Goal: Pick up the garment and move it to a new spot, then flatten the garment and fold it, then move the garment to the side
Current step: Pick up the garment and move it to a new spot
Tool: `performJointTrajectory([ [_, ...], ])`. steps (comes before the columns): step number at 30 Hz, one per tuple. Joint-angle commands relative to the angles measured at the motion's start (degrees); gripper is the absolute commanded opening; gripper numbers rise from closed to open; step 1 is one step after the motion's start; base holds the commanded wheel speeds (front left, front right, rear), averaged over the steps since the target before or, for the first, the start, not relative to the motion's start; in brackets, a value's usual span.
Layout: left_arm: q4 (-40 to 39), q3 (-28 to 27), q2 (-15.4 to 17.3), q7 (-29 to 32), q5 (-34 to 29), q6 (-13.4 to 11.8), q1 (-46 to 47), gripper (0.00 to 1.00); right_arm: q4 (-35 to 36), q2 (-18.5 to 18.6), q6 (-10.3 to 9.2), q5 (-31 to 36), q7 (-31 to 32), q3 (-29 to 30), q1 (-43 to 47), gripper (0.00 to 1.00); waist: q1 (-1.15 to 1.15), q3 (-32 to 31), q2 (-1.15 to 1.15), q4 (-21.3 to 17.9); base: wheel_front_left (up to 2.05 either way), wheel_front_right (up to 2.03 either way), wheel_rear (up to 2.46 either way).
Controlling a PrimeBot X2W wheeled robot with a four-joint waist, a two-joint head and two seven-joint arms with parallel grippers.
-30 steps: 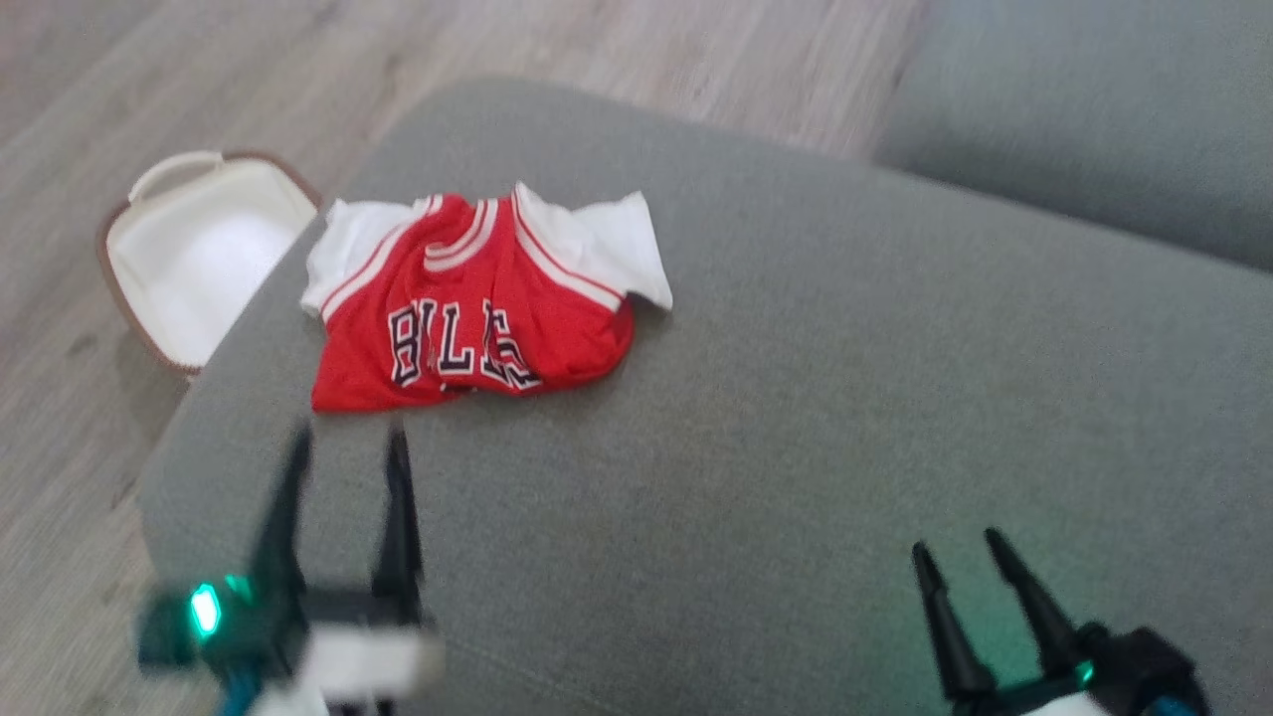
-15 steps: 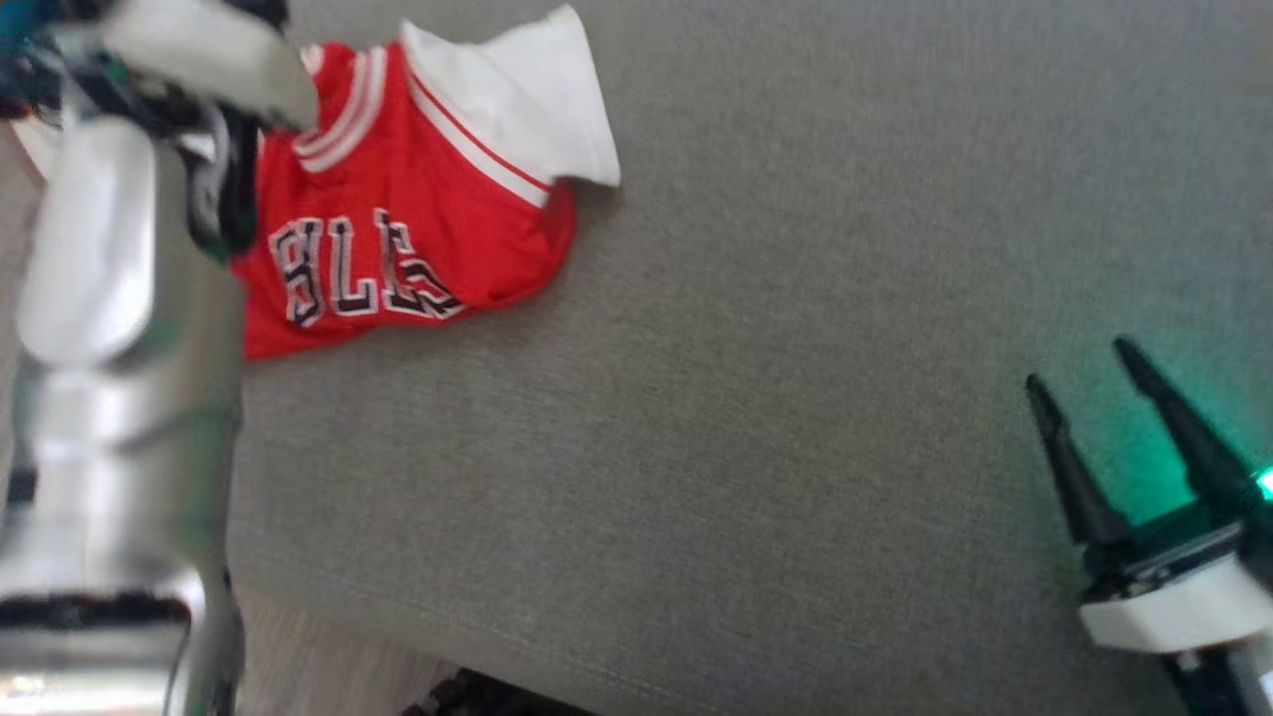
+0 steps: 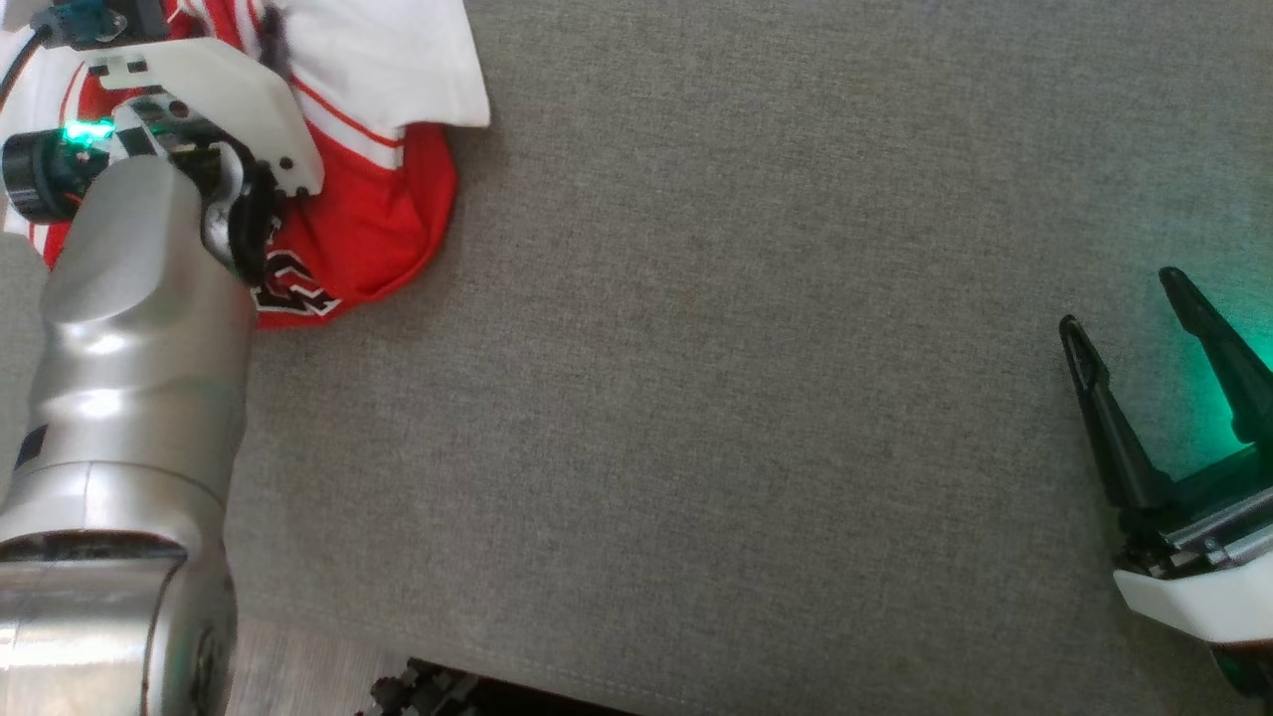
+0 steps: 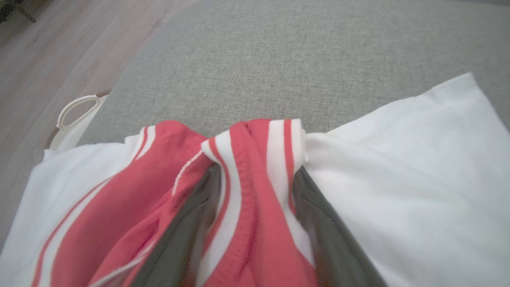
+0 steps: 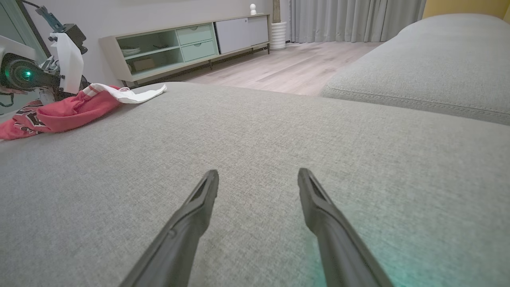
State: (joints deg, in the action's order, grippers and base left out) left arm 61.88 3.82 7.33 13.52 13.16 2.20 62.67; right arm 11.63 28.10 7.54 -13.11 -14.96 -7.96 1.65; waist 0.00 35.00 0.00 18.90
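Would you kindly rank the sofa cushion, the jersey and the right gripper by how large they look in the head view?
Largest to smallest:
1. sofa cushion
2. jersey, partly covered
3. right gripper, cut off at the edge, so its rank is less sure

My left arm (image 3: 139, 328) reaches over the jersey (image 3: 388, 199) at the cushion's (image 3: 746, 348) top left; my right end effector (image 3: 1119, 298) hovers lower right, fingers spread.

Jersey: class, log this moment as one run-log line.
stage: pick up | left gripper: closing, fingers astride jersey collar fold | right gripper: open, empty, over sofa cushion
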Motion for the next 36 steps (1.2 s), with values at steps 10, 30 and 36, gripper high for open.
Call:
performJointTrajectory([
  [10, -0.3, 3.3, 6.9, -15.5, -3.5, 3.2, 6.5, 0.00, -3.5, -3.8, -0.05, -0.4, 0.0, -4.8, -1.9, 1.00, 0.00, -11.9, 0.00, -2.5, 0.00, 0.00, 0.00],
  [30, -25.2, 23.2, 11.0, -11.5, 16.0, 5.3, 11.6, 0.00, -9.2, -20.6, -0.05, 0.1, 0.0, -9.5, 0.5, 1.00, 0.00, -34.9, 0.00, -28.5, 0.00, 0.00, 0.00],
  [36, -28.9, 24.5, 10.1, -9.3, 19.4, 5.3, 10.9, 0.00, -9.1, -22.4, -0.05, -0.1, 0.0, -9.9, -0.3, 1.00, 0.00, -34.2, 0.00, -33.8, 0.00, 0.00, 0.00],
])
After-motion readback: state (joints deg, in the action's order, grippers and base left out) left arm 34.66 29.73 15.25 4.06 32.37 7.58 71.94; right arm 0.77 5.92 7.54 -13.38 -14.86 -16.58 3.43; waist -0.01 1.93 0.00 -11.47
